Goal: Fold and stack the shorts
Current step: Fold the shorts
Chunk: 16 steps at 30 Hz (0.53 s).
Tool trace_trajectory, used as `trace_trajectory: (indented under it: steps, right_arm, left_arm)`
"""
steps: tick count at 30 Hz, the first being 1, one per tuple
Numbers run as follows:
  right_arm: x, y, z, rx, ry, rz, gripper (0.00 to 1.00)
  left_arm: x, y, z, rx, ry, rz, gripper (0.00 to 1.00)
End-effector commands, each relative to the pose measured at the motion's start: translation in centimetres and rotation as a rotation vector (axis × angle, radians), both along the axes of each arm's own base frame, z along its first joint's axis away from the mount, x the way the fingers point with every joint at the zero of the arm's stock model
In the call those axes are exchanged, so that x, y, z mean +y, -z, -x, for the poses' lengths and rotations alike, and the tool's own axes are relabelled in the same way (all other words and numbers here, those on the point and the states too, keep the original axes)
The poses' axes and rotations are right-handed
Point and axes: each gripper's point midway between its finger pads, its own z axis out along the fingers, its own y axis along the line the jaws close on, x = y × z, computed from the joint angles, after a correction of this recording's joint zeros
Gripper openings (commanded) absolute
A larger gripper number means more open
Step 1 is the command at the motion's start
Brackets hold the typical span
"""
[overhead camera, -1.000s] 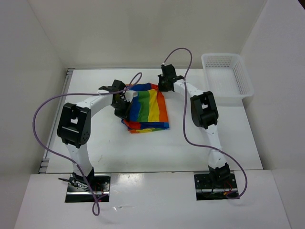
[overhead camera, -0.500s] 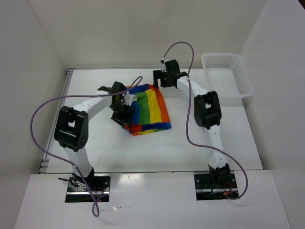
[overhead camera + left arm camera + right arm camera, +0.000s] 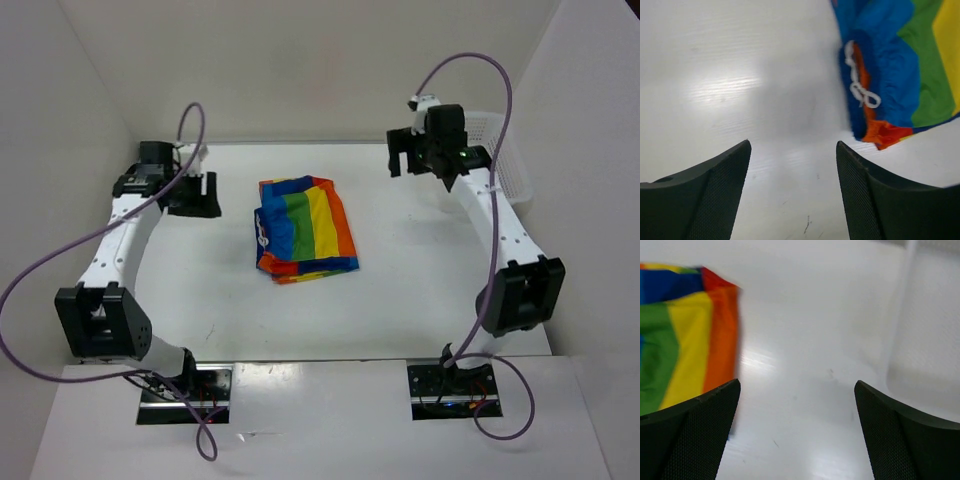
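Shorts lie flat near the middle of the tabletop, folded into a compact, roughly rectangular bundle. Stripes run far to near: dark blue on the left, then green, yellow and orange on the right. Red and orange layers show along the near edge. A white drawstring lies looped on the blue left edge, beside an orange strip. Nothing touches the garment. Left end effector sits to the left of the shorts, toward the far-left part of the tabletop and clearly apart from the cloth. In its wrist view the two dark fingers are spread, with only bare white surface between them and the bundle's left edge off to the upper right. Right end effector is out toward the far right, well apart from the shorts. Its fingers are spread wide and pinch nothing. The orange edge appears at the left of its wrist view. White basket stands at the far-right corner, just beyond the right arm and partly hidden by it. A purple cable arcs above that arm.
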Motion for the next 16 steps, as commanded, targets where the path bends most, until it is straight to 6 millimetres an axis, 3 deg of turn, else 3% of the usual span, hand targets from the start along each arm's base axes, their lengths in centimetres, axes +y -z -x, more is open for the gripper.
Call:
trace_trajectory:
  steps: [1, 2, 3, 5, 9, 15, 16]
  right_arm:
    - [-5.5, 4.0, 4.9, 0.152, 0.174, 0.137, 1.0]
    - [-6.2, 3.5, 5.7, 0.138, 0.195, 0.141, 1.0]
    - [-6.8, 2.3, 7.0, 0.098, 0.214, 0.123, 1.0]
    - [-8.1, 1.3, 8.1, 0.071, 0.255, 0.101, 1.0]
    - [-8.9, -0.5, 10.9, 0.012, 0.284, 0.083, 1.0]
    - [-9.5, -1.3, 13.4, -0.045, 0.287, 0.093, 1.0]
    - [-9.5, -1.4, 13.5, -0.057, 0.288, 0.09, 1.0]
  left_arm:
    - [3.4, -1.5, 0.9, -0.079, -0.093, -0.003, 0.76]
    - [4.8, -2.3, 1.5, -0.116, -0.135, -0.008, 0.79]
    - [5.4, -1.1, 2.5, -0.089, -0.159, -0.015, 0.79]
    - [6.6, -1.6, 3.6, -0.127, -0.2, -0.031, 0.81]
    - [6.6, -0.8, 5.8, -0.128, -0.215, -0.022, 0.82]
    - [6.0, -2.4, 7.1, -0.191, -0.206, -0.021, 0.86]
    - [6.0, -2.4, 7.1, -0.191, -0.206, -0.021, 0.91]
